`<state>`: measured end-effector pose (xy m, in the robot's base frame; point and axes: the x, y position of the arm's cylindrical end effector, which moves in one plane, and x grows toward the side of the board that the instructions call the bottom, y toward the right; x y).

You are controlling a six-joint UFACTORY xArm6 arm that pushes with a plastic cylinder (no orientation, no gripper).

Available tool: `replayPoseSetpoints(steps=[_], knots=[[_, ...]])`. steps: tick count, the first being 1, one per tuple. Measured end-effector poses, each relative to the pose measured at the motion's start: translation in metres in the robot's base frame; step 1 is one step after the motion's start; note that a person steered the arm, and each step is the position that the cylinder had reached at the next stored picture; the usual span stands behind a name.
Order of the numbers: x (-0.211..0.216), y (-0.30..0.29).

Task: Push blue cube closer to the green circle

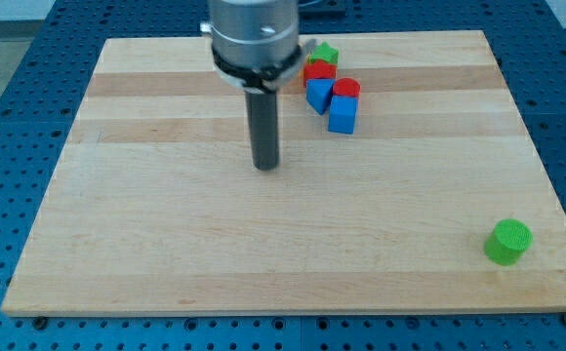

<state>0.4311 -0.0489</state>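
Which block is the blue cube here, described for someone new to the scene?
Start at the wooden board and find the cluster of blocks near its top edge, right of my tip. The blue cube is the cluster's lowest, rightmost block, a square-faced blue one under a red cylinder; the other blue block is more wedge-like.

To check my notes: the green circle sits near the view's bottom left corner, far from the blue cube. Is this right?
Not quite. The camera view shows the green circle near the view's bottom right corner, not left. It is indeed far from the blue cube.
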Motion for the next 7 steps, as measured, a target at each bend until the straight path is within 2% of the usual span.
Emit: replayPoseSetpoints(steps=[1, 2, 3, 7], knots=[[-0.059, -0.003], [-0.068, 0.039], [-0.072, 0.090], [-0.051, 0.190]])
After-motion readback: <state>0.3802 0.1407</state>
